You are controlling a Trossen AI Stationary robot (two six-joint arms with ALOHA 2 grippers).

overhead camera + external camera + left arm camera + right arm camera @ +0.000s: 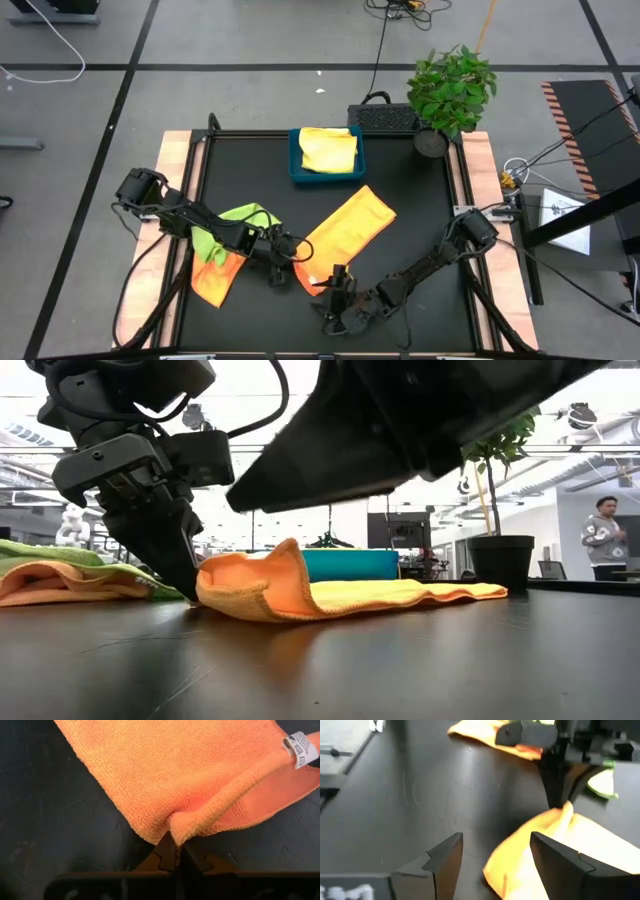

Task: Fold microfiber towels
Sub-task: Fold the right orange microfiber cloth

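From above, my left hand [291, 249] pinched the near corner of the orange towel [350, 228], which lay mid-tabletop [420, 200], folded into a strip; my right hand [342, 283] hovered spread just beside that end.

Level with the tabletop, the pinched edge stood raised in a hump.

My left wrist showed my fingers [167, 851] pressed together on the hem.

My right wrist showed spread fingers [445, 857] at the near edge. I judged I should grip the other corner there, then carry both ends across evenly.
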